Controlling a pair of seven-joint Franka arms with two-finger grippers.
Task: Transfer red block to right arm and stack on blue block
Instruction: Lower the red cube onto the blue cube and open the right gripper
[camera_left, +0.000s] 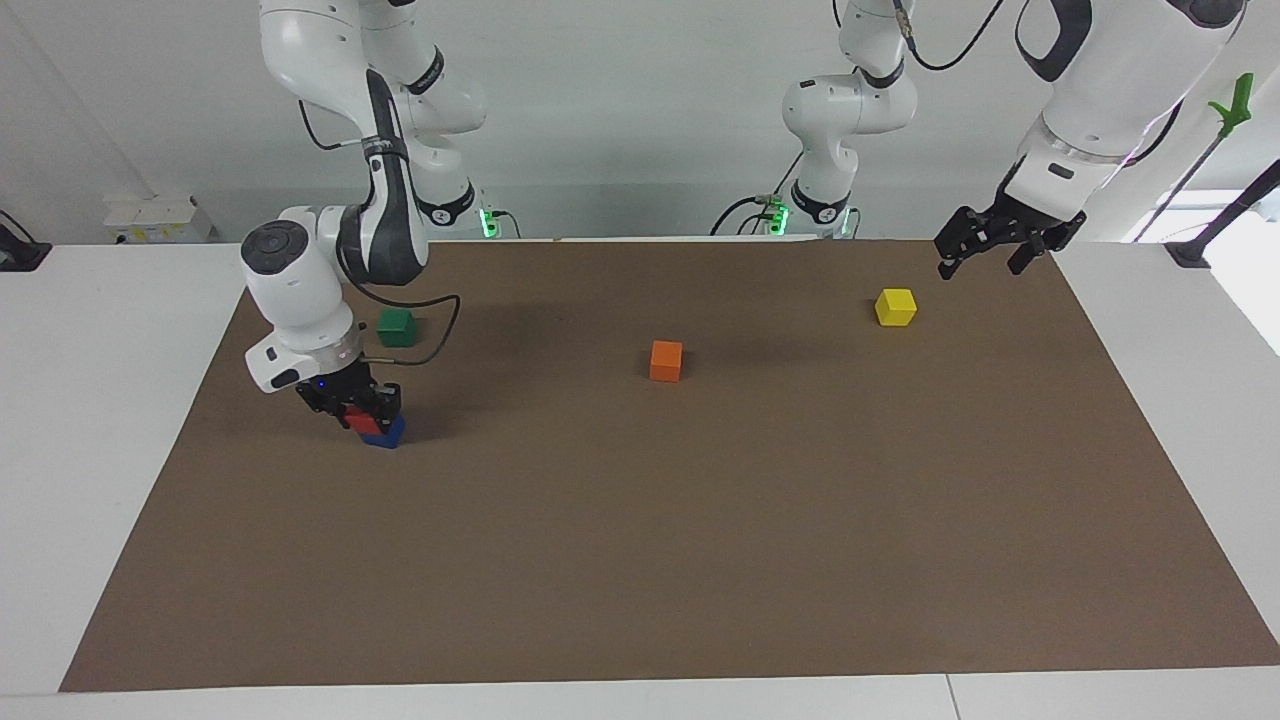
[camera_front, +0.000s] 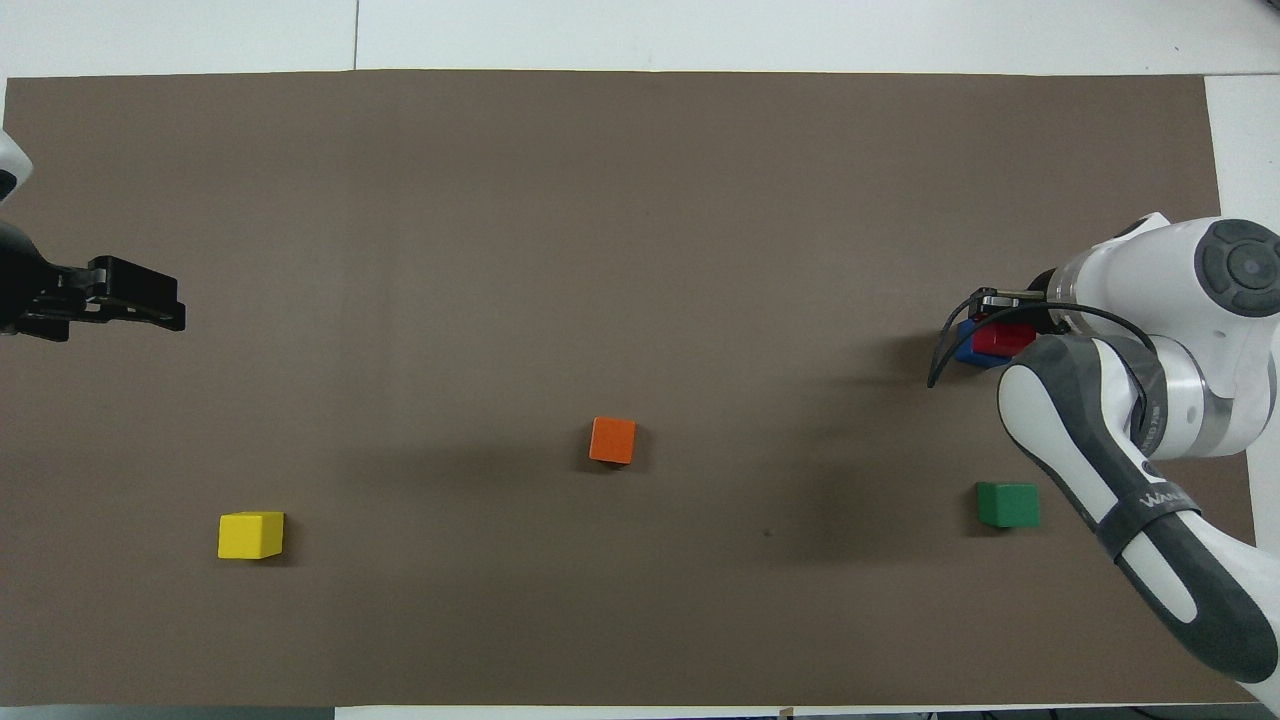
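In the facing view, at the right arm's end of the white bench (camera_left: 120, 420) with its brown mat (camera_left: 660, 520), the white jointed right arm (camera_left: 300, 290) is bent down over the stack; its black two-finger gripper, the right gripper (camera_left: 358, 408), is set low around the small bright red cube, the red block (camera_left: 358, 419); the jaws are closed on that cube's sides; the red block is seated on the small deep blue cube, the blue block (camera_left: 385, 434), slightly offset from it; nearer to the robots than this stack, a small dark green cube (camera_left: 396, 327) is seen on the mat, apart from both; a small orange cube (camera_left: 666, 360) is found near the mat's middle; a small yellow cube (camera_left: 896, 306) lies toward the left arm's end; the left gripper (camera_left: 985, 250) is held in the air over the mat's edge at the left arm's end, well away from the yellow cube's place, with its jaws spread open and nothing between them; this arm is waiting. In the overhead view the red block (camera_front: 1003, 338) is shown partly covering the blue block (camera_front: 966, 349), the right gripper (camera_front: 1000, 318) over them.
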